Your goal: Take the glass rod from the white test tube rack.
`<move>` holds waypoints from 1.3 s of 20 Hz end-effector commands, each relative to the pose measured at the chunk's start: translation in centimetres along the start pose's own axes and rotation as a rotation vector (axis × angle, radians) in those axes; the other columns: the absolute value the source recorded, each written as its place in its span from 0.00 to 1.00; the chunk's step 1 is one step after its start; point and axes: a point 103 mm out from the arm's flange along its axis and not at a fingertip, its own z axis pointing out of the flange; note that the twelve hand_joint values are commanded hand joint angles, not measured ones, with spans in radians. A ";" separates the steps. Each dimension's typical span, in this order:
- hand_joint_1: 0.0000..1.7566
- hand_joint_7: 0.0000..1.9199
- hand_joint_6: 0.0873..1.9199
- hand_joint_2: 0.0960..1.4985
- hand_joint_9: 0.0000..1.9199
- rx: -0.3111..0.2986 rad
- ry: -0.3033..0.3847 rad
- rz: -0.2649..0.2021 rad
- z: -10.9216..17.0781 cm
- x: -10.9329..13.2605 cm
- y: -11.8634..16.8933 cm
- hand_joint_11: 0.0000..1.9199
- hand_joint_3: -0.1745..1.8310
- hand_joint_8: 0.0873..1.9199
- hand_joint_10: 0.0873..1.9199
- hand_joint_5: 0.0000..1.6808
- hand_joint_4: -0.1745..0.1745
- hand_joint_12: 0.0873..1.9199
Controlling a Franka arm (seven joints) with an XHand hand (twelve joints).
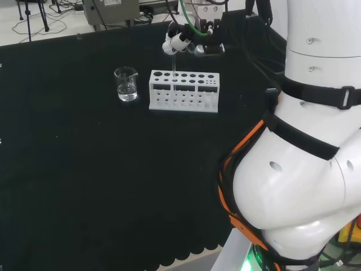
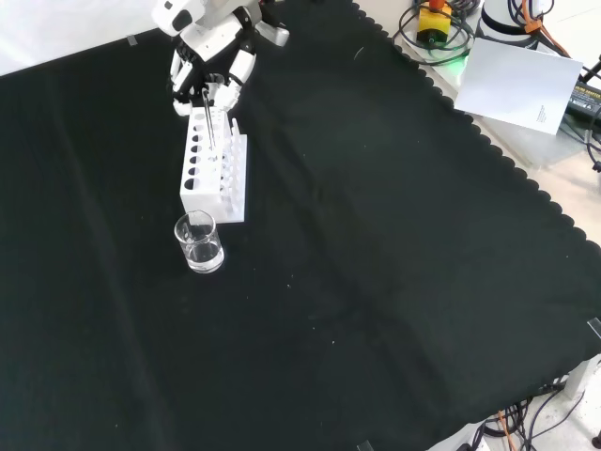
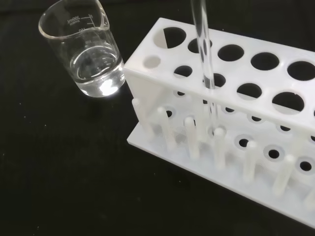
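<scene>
A white test tube rack [image 1: 183, 97] [image 2: 212, 176] [image 3: 231, 123] stands on the black cloth. A clear glass rod [image 1: 174, 66] [image 2: 208, 120] [image 3: 202, 46] rises nearly upright from a hole in the rack's front row, close to the end nearest the beaker. In the wrist view its lower end reaches down through the top plate to the base. The hand [image 1: 181, 39] [image 2: 210, 54] hovers just above the rack, its fingers beside the rod's top end.
A small glass beaker [image 1: 126, 84] [image 2: 199, 242] [image 3: 88, 51] with a little clear liquid stands just beside the rack's end. The arm's white links [image 1: 304, 141] loom at the head view's right. The cloth's scalloped edge [image 2: 488, 141] borders a sheet of paper [image 2: 521, 85].
</scene>
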 end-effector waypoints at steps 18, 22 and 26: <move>0.68 0.76 0.34 0.72 0.86 -0.281 -0.063 0.038 -2.8 2.6 0.0 0.67 0.01 0.56 0.47 0.70 0.00 0.42; 0.73 0.64 0.17 0.73 0.87 -0.318 -0.027 0.070 -4.3 2.7 -0.5 0.68 0.00 0.52 0.39 0.72 0.00 0.33; 0.74 0.62 0.13 0.73 0.89 -0.349 -0.018 0.074 -6.2 2.5 -1.9 0.70 0.00 0.49 0.32 0.72 0.00 0.30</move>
